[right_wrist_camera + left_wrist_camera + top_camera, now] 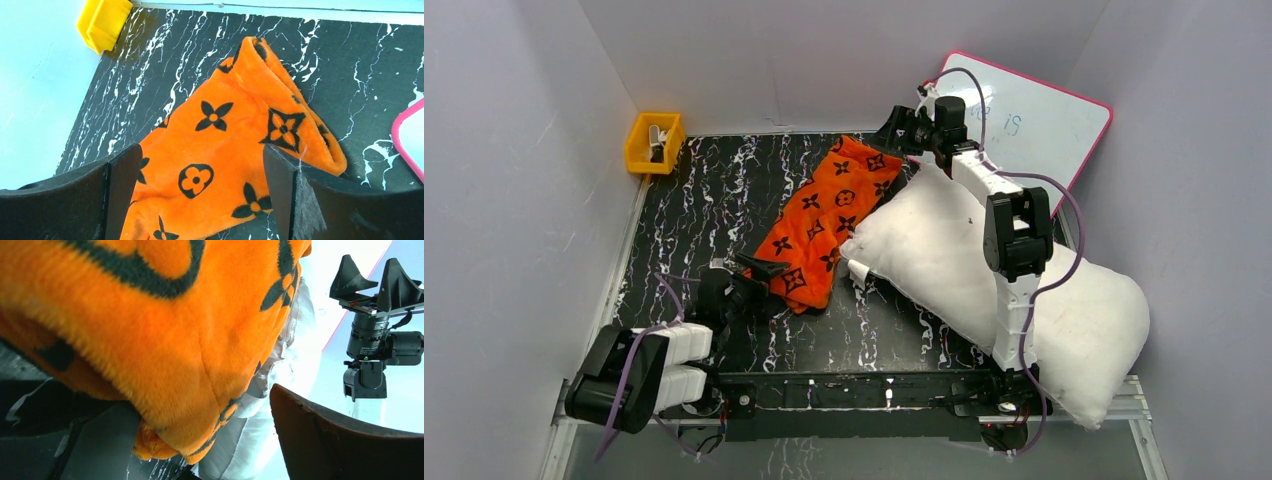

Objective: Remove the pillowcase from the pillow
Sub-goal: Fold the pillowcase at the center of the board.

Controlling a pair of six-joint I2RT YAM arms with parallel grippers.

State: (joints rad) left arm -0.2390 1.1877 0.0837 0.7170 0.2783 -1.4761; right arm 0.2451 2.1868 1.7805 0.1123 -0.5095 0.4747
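So the orange monogram pillowcase [824,225] is fully off the pillow. It's lying on the black marble tabletop [714,190], running diagonally from the far middle down toward the left arm. The big white pillow [964,270] lies just to its right, also on a diagonal. The pillow's upper-left end touches the pillowcase's right edge, and a small tag [857,272] sticks out at that end.

The left gripper [759,268] is down at the near end of the pillowcase with its jaws spread wide. In the left wrist view the fleece bulges between the 2 fingers and flops over 1 of them, but nothing is pinched. The right gripper [200,150] hovers over the far end of the pillowcase, jaws also wide apart and holding nothing.

A pink-framed whiteboard [1064,130] leans in the far-right corner behind the pillow. A yellow bin [653,143] sits in the far-left corner, well apart from everything else.
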